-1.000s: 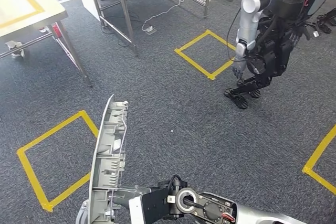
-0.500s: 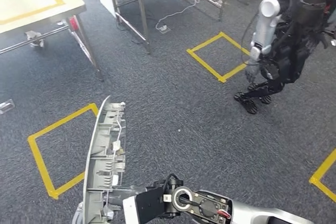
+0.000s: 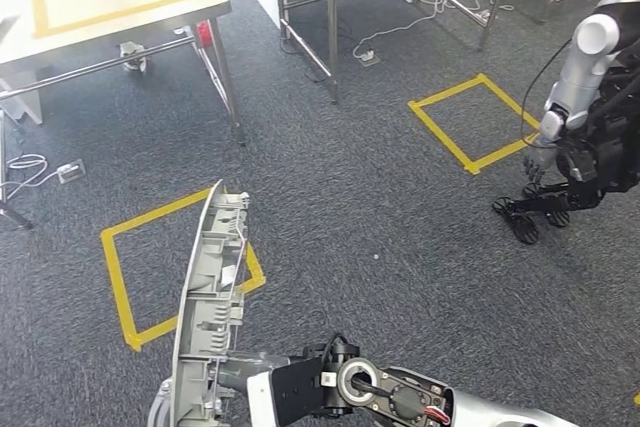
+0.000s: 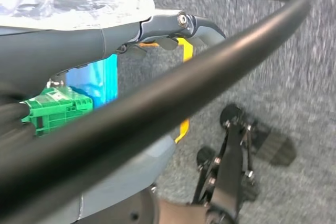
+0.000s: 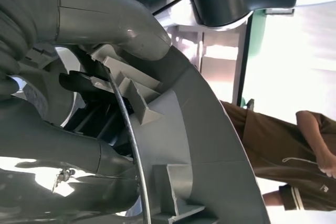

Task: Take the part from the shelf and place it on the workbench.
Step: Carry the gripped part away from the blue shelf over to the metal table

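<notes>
Part (image 3: 207,307) stands upright, long axis vertical, ribbed side rightward, clamped at its base by right robot hand (image 3: 226,387).

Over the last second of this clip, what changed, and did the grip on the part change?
The whole head view shifted: floor squares, tables and the other robot slid rightward in the picture, so the camera turned; nothing on the floor itself moved. The grey part stayed upright in the right robot hand, at the same place in the picture. No taking hold or letting go.
</notes>
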